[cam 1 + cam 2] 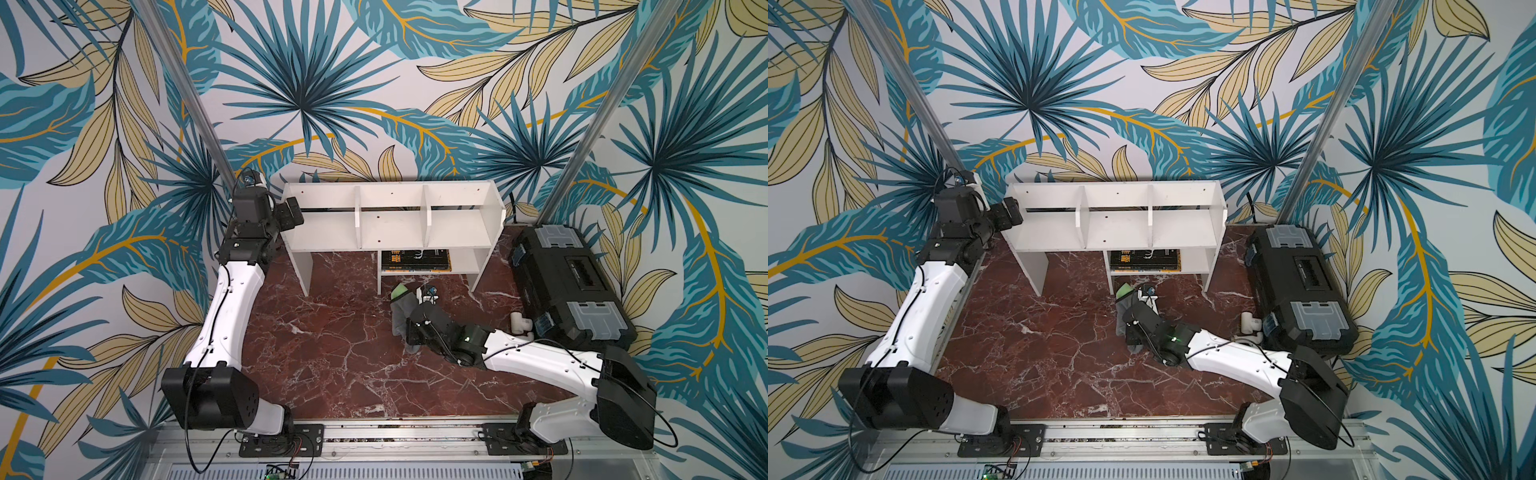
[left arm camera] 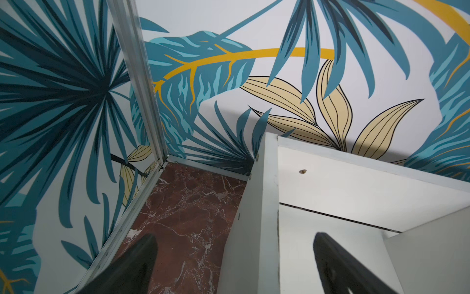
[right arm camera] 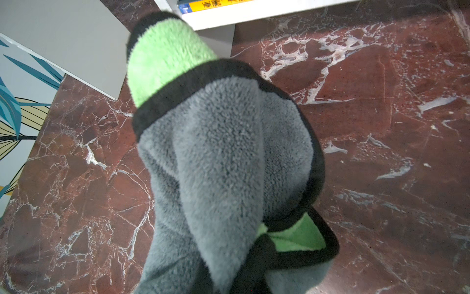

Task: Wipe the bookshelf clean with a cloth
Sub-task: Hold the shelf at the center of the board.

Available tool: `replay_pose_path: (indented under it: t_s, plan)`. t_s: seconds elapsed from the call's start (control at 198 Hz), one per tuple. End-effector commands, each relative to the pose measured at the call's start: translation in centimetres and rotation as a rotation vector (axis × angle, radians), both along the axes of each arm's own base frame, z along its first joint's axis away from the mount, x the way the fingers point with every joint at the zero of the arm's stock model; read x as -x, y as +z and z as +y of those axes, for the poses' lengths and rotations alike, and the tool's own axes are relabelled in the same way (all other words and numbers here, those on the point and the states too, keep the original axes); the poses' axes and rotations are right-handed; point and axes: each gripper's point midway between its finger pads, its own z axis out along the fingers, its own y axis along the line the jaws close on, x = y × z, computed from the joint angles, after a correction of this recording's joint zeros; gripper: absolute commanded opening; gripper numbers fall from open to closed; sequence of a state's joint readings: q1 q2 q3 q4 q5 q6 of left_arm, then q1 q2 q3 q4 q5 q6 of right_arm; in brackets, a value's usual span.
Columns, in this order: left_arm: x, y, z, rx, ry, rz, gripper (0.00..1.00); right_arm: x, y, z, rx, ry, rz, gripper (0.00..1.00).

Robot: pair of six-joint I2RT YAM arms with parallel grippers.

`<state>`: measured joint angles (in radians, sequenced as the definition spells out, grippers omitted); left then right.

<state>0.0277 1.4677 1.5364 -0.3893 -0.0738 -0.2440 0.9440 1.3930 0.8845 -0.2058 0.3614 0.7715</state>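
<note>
Item: cloth (image 3: 223,157), grey microfibre with black hem and pale green corner, bunched and draped over the right pincer (image 1: 411,318), filling the right wrist view. That pincer's fingers are partly buried in the pile. It is judged clamped together on the cloth, low over the red marble-patterned tabletop (image 1: 332,353); contact with the tabletop cannot be told. Item: bookshelf (image 1: 390,232), white, directly ahead of the right pincer, its long axis running crosswise to that pincer's reach. The lower cubby, holding a flat stack of books (image 1: 415,261), lies just ahead. The three upper compartments lie beyond and above, so the coming wipe would call for a lift and a forward reach. The right arm alone carries the cloth and is the nearer to the cubby. Item: left pincer (image 1: 292,212), jaws spread wide and empty, straddling the bookshelf's end panel (image 2: 256,203), with one finger outside it and one over the end compartment; no contact is visible. Item: black toolbox (image 1: 569,286), well to the outer side of the right pincer. Small dark specks (image 2: 302,171) on the back panel may be dirt or screw holes, which cannot be told.
</note>
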Motion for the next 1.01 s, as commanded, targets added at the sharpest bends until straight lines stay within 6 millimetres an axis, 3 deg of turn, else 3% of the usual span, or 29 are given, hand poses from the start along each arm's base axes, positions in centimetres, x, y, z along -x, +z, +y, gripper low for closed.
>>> replay_pose_path:
  t_s: [0.0, 0.121, 0.262, 0.454, 0.549, 0.645, 0.751, 0.842, 1.003]
  plan:
    - [-0.9, 2.2, -1.2, 0.039, -0.069, -0.08, 1.0, -0.2, 0.6, 0.3, -0.009, 0.015, -0.029, 0.0]
    - [-1.8, 0.4, -1.8, 0.057, -0.095, -0.045, 1.0, -0.4, 1.0, 1.1, -0.026, 0.031, -0.026, 0.0]
    - [-1.0, -0.4, -1.0, 0.049, -0.039, -0.047, 1.0, -0.4, 1.5, 1.8, -0.045, 0.052, -0.027, 0.0]
    - [1.6, 4.9, -1.4, 0.073, -0.058, -0.159, 1.0, -1.0, 2.6, 2.6, -0.033, 0.079, -0.046, 0.0]
    - [2.5, 5.8, -0.5, 0.044, -0.008, -0.153, 1.0, -1.2, 3.2, 3.3, -0.045, 0.089, -0.055, 0.0]
    - [2.5, 3.8, 1.0, 0.0, 0.064, -0.093, 1.0, -1.4, 3.5, 4.0, -0.069, 0.096, -0.058, 0.0]
    - [1.4, 0.1, 0.6, -0.004, 0.029, -0.022, 0.95, -1.8, 4.0, 4.2, -0.078, 0.092, -0.069, 0.0]
    - [0.7, -2.2, -0.6, 0.032, -0.03, -0.001, 0.87, -2.3, 5.1, 4.7, -0.093, 0.091, -0.094, 0.0]
    - [0.1, -4.3, -1.1, 0.051, -0.056, 0.033, 0.67, -4.0, 7.9, 5.5, -0.063, 0.076, -0.163, 0.0]
